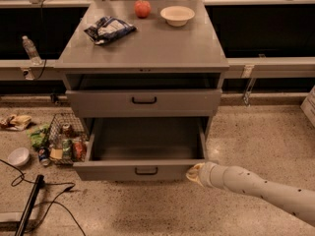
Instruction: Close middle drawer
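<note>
The grey cabinet shows two drawer fronts. The upper drawer is slightly out. Below it the middle drawer is pulled far out, its empty inside showing, with a small black handle at the centre of its front panel. No drawer shows beneath it. My gripper is at the end of the white arm, which reaches in from the lower right. It is at the right end of the middle drawer's front panel, touching or almost touching it.
On the cabinet top lie a chip bag, a red apple and a white bowl. A wire basket of cans, litter, a small bowl and cables lie on the floor to the left. A bottle stands at the back left.
</note>
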Tool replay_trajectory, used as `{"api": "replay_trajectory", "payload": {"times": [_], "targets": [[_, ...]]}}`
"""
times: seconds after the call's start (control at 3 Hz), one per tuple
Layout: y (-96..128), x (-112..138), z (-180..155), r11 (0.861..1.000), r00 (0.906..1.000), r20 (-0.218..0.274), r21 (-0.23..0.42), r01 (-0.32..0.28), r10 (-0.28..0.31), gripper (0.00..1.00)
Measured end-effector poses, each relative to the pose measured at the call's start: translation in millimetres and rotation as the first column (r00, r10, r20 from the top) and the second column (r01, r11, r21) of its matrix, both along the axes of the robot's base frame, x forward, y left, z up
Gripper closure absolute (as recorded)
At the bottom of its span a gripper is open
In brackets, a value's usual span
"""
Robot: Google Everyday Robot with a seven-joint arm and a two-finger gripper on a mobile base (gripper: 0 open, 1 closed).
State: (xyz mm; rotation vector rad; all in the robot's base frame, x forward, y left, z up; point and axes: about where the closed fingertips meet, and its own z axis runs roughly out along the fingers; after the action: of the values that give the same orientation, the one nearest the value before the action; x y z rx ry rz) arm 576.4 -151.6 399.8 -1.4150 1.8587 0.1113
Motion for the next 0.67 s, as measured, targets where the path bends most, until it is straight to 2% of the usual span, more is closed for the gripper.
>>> {"api": "replay_trajectory", "payload": {"times": [0.33, 0.67], "targets": [[-0.1, 3.2, 0.6, 1.000, 0.9999, 0.013, -0.001, -0.003, 0.003, 1.00], [-2.3, 36.0, 6.7, 1.000, 0.9926, 0.121, -0.018, -0.008, 0.010, 1.00]]}}
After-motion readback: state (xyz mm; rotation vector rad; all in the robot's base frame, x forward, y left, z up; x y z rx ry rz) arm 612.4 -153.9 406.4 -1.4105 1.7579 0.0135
